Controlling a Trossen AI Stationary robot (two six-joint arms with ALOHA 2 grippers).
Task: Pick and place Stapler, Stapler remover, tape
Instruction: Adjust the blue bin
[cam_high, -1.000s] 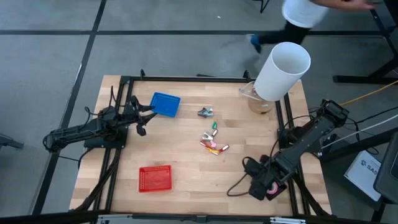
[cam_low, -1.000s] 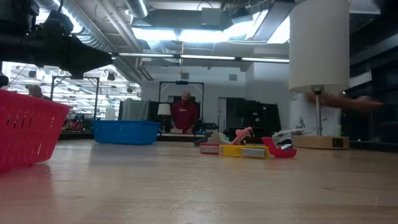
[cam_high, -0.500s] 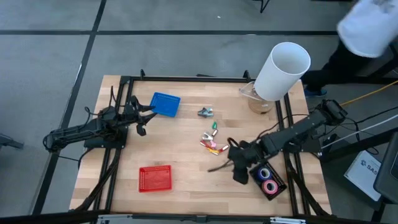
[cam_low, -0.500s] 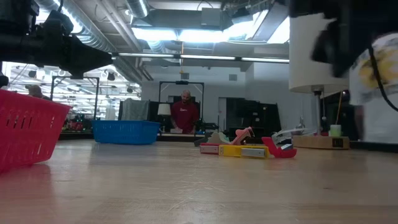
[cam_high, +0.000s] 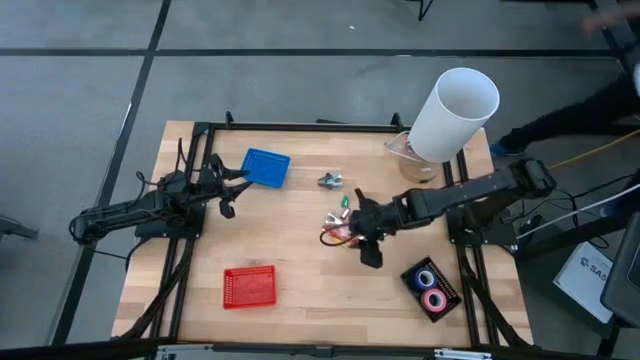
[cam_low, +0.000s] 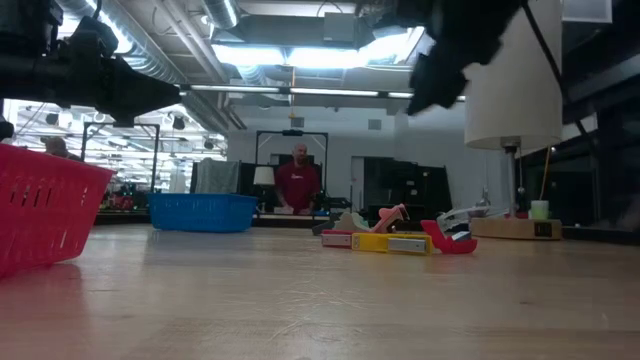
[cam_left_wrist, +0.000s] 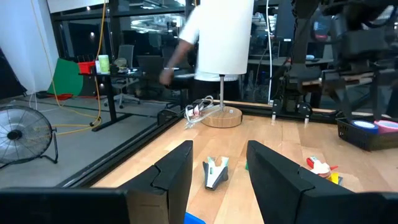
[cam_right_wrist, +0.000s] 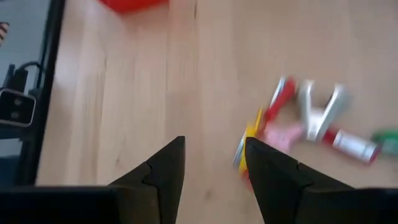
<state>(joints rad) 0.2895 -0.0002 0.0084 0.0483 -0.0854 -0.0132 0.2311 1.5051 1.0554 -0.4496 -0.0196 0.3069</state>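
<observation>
The silvery stapler remover (cam_high: 331, 180) lies on the table's far middle and shows ahead of my left gripper (cam_left_wrist: 219, 149) as the stapler remover (cam_left_wrist: 216, 172). A cluster of small coloured staplers (cam_high: 340, 228) lies at the table's middle. Blue and pink tape rolls (cam_high: 430, 288) sit in a black tray by the near right. My right gripper (cam_high: 352, 240) hovers open just near-right of the staplers (cam_right_wrist: 280, 124). My left gripper (cam_high: 228, 192) waits open beside the blue basket (cam_high: 265, 167).
A red basket (cam_high: 249, 287) stands near the near-left part of the table. A white cylindrical lamp (cam_high: 455, 113) stands on a wooden base at the far right corner. A person's dark trouser leg shows beyond the table's right side. Bare wood lies between the baskets and the staplers.
My right arm has swung from the near right corner toward the middle of the table and the staplers, uncovering the tray of tape rolls. The person beyond the far right edge has moved away to the right.
</observation>
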